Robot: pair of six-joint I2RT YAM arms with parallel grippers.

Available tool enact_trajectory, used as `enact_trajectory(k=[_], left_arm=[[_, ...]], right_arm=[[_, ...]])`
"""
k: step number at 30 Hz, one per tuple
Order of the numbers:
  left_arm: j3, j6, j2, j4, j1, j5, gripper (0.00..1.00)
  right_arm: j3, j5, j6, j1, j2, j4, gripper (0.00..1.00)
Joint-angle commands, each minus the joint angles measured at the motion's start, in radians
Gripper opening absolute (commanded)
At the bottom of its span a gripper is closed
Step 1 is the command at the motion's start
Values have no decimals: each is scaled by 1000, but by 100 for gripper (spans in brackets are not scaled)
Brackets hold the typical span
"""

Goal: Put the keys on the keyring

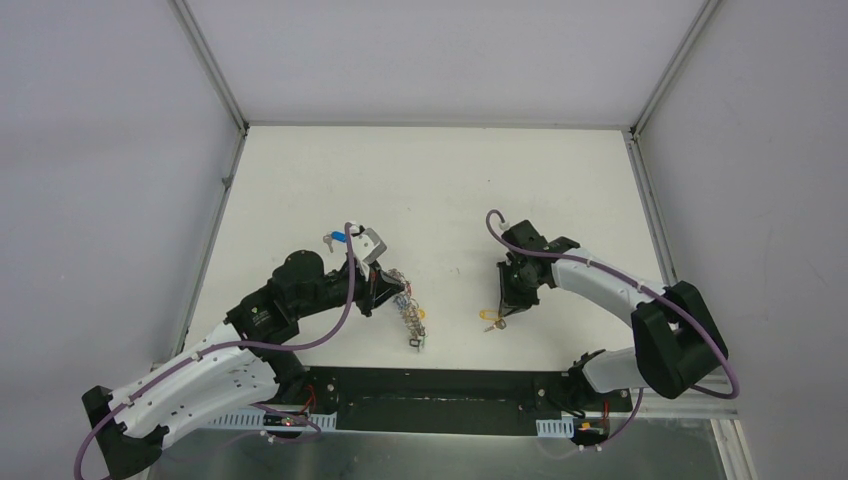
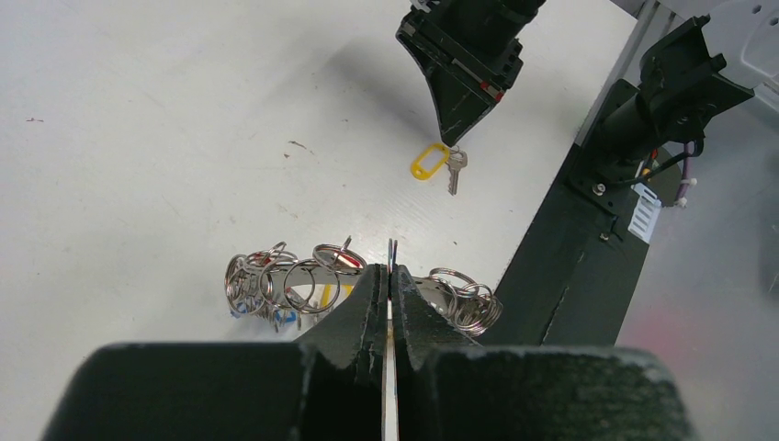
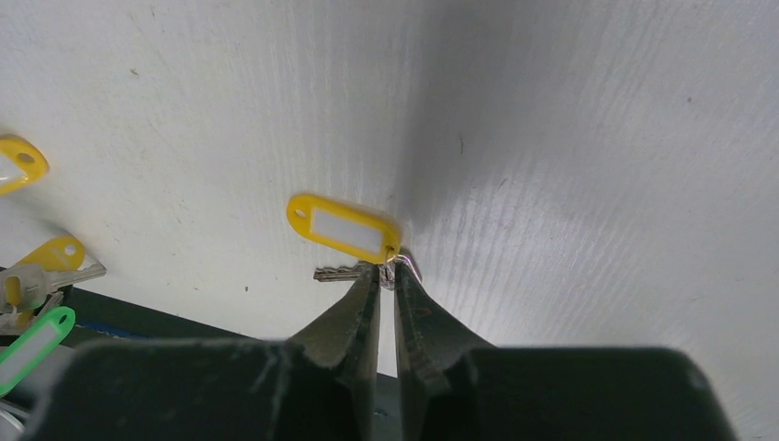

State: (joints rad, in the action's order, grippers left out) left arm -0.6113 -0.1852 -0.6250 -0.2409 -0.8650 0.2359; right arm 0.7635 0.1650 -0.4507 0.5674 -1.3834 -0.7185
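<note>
The keyring (image 2: 303,280) is a silvery chain of linked rings hanging in the air from my left gripper, with red, blue and yellow tags under it. My left gripper (image 2: 391,271) is shut on a thin ring of it, whose edge sticks up between the fingertips. From above, the keyring (image 1: 412,322) trails from the left gripper (image 1: 393,292) toward the near edge. A small silver key with a yellow tag (image 3: 344,228) lies flat on the table. My right gripper (image 3: 388,274) is closing on that key's head, right at the table. A blue-tagged key (image 1: 335,238) lies behind the left wrist.
A black base rail (image 1: 430,400) runs along the near table edge, close to the keyring and the right gripper (image 1: 507,308). Yellow tags (image 3: 18,165) and a green tag (image 3: 32,344) show at the left of the right wrist view. Grey walls enclose the table.
</note>
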Motion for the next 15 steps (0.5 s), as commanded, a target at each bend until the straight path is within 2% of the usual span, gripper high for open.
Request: enact_trajectory(k=[1,4,11,15], left_arm=[[-13,-24,20,63,-8,-12,0],[-12,-25,19,62,-7,-13,0],[-14,-28,19,61,-8,-14,0],[-15,-27,18,59,-7,-15,0]], right_arm=[[3,8,7,14,-12,-4,12],[9,0,5,22,-22,-11,11],[23,-24,6,41,-39,-26,0],[40,-36,14,54,-28,-48,0]])
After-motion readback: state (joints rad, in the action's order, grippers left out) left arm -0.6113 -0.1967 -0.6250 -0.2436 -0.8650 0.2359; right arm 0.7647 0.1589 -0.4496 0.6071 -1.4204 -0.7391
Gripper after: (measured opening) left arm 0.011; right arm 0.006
